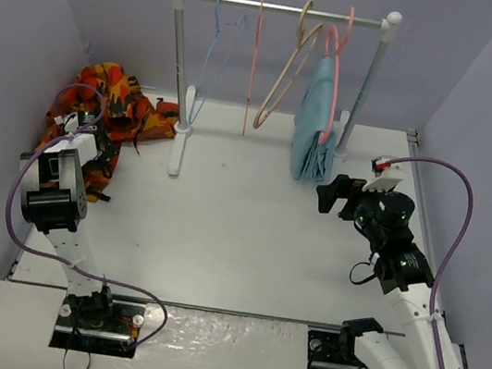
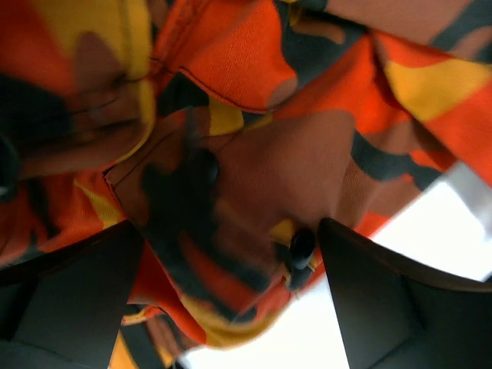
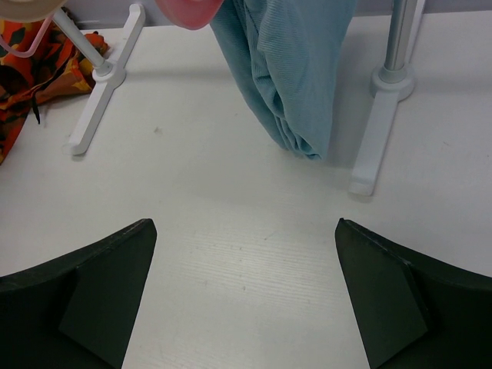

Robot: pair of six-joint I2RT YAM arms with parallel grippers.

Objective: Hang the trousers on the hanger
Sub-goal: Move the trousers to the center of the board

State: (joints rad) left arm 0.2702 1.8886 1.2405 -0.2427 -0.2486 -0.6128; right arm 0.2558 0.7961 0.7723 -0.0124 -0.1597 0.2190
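The white table (image 1: 237, 239) carries little. In its far left corner the trousers (image 1: 123, 104) lie in a crumpled heap, one edge close to the left foot (image 1: 177, 150) of the clothes rack (image 1: 283, 8). The rack's right foot (image 3: 371, 146) stands well apart from the heap. 2 arm bases (image 1: 99, 316) sit at the near edge.

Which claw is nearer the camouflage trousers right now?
Left. The left claw sits open right at the trousers, fabric filling its view; the right claw hangs across the table, near the hanging light-blue garment.
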